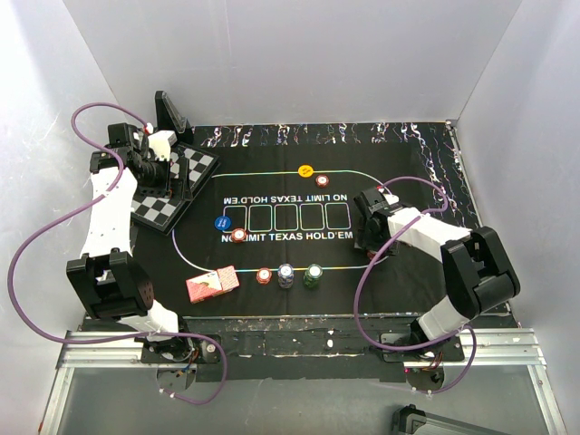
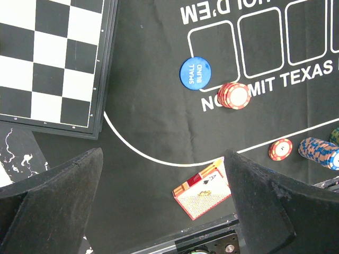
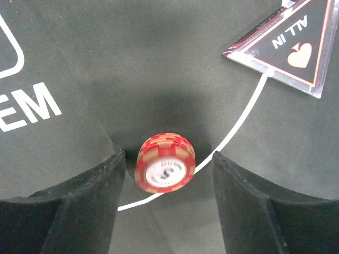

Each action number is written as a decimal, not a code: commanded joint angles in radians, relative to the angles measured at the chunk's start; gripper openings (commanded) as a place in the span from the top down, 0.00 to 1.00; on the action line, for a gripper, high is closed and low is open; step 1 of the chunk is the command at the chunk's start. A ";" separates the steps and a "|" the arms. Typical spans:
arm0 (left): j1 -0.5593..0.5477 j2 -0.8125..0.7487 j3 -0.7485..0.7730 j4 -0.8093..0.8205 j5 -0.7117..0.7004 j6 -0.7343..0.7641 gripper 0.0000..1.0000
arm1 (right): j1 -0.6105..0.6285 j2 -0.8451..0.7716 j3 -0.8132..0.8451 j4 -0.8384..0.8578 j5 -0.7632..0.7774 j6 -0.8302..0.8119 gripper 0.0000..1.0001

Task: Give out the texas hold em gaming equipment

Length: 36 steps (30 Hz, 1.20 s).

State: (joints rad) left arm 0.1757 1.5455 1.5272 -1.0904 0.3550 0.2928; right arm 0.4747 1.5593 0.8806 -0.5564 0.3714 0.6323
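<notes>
My right gripper (image 3: 168,155) is open, low over the mat, with a small stack of red chips (image 3: 165,166) between its fingers, untouched on either side. The black ALL IN triangle (image 3: 288,45) lies just beyond it. My left gripper (image 2: 163,156) is open and empty, high above the mat beside the chessboard (image 2: 47,58). Below it lie the red-backed card pack (image 2: 204,193), the blue SMALL BLIND disc (image 2: 195,73) and a red chip stack (image 2: 235,96). The top view shows the yellow disc (image 1: 306,170), a red chip (image 1: 323,180), and red (image 1: 264,275), blue-white (image 1: 286,275) and green (image 1: 314,275) stacks.
The black printed mat (image 1: 399,136) covers the table between white walls. The chessboard (image 1: 168,195) sits at the back left under my left gripper (image 1: 172,186). My right gripper (image 1: 367,231) hides its chip stack from above. Purple cables loop beside both arms.
</notes>
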 commanded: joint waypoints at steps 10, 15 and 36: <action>0.008 -0.027 0.016 0.012 0.033 0.000 0.00 | 0.007 -0.099 0.093 -0.076 0.023 -0.006 0.17; 0.007 -0.024 0.017 0.011 0.029 0.002 0.00 | 0.093 -0.137 0.230 -0.126 0.015 -0.055 0.16; 0.007 -0.025 0.010 0.006 0.022 -0.001 0.00 | 0.593 0.180 0.577 -0.108 -0.243 -0.302 0.09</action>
State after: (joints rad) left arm 0.1757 1.5455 1.5272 -1.0908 0.3679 0.2878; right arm 1.0508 1.7081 1.3930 -0.6380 0.1421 0.3672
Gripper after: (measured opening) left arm 0.996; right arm 0.906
